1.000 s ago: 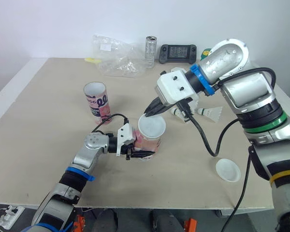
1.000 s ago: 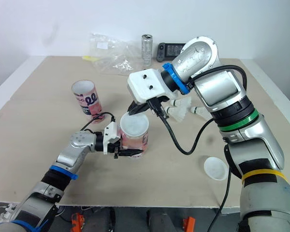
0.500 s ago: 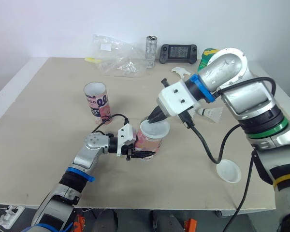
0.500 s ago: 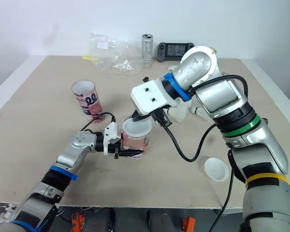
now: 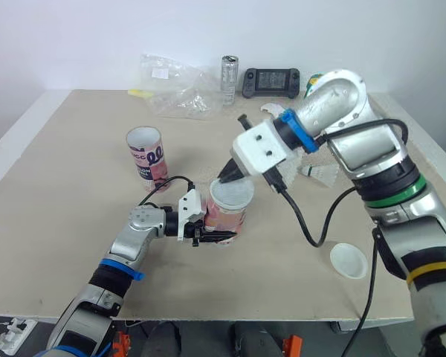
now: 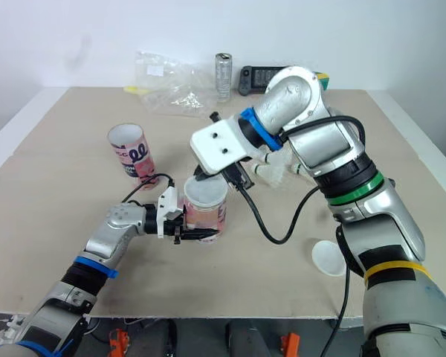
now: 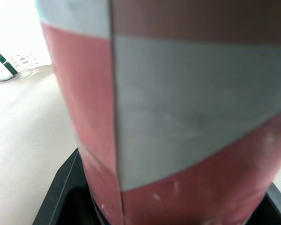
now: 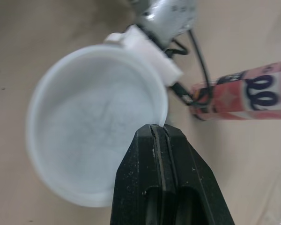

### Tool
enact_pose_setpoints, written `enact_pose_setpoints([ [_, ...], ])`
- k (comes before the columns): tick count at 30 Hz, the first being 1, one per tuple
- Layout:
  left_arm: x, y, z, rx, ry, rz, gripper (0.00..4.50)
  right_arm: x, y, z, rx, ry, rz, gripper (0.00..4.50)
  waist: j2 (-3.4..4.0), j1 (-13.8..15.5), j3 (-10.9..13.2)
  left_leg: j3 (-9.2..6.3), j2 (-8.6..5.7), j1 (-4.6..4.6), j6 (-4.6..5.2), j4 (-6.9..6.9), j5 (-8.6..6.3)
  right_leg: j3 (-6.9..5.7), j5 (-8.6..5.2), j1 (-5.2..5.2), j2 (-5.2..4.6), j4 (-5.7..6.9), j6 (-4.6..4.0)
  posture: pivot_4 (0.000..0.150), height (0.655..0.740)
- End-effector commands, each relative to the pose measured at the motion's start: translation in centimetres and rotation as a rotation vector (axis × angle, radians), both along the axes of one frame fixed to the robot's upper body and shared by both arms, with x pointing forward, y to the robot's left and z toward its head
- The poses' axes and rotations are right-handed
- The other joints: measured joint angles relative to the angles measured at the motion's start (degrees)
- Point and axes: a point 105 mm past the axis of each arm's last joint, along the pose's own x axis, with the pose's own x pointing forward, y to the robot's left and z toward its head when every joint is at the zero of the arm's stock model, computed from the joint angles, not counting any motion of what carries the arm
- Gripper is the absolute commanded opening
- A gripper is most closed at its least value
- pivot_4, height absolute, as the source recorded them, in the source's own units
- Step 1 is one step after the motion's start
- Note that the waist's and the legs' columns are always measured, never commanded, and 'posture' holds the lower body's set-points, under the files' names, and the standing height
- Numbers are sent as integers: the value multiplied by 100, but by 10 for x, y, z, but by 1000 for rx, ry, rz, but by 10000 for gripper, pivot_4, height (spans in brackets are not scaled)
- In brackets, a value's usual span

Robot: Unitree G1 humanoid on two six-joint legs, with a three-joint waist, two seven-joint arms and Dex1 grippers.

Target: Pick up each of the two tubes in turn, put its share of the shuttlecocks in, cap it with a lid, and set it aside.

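A pink and white tube (image 5: 224, 217) stands upright mid-table, and my left gripper (image 5: 207, 227) is shut on its lower part; in the left wrist view the tube (image 7: 178, 117) is right up against the camera. A white lid (image 5: 232, 193) rests on its top. My right gripper (image 5: 226, 177) is shut on the far rim of that lid (image 8: 93, 150). The second tube (image 5: 148, 152) stands open to the left. Another lid (image 5: 348, 260) lies flat at the front right. A shuttlecock (image 5: 324, 174) lies behind my right arm.
At the back of the table are a crumpled clear plastic bag (image 5: 180, 92), a metal can (image 5: 230, 71), a black game controller (image 5: 271, 78) and a green object (image 5: 315, 77). My right arm's black cable (image 5: 312, 223) loops over the table to the right of the held tube.
My right gripper has shifted only slightly; the lid already lay on top of the tube and looks about the same. The left gripper kept hold.
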Motion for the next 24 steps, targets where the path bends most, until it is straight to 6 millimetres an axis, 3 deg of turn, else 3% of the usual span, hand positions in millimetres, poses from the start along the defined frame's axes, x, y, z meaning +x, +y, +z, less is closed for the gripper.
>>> enact_pose_setpoints([
  [1,2,11,-23,82,67,43,24564,-4,0,19,38,-37,18,314,0,2,0,0,0,0,0,0,0,0,-1,0,0,0,0,1500,7236],
  [10,3,11,-22,84,66,41,24564,-11,-11,3,-32,-7,22,314,0,4,0,0,-1,-2,0,0,0,0,-1,0,-1,-1,1,1500,7236],
  [24,0,13,-26,89,79,47,24564,-13,-14,-3,-93,-61,54,314,-1,5,0,0,-1,-2,-1,-3,-1,0,-10,1,-1,-1,4,1500,7236],
])
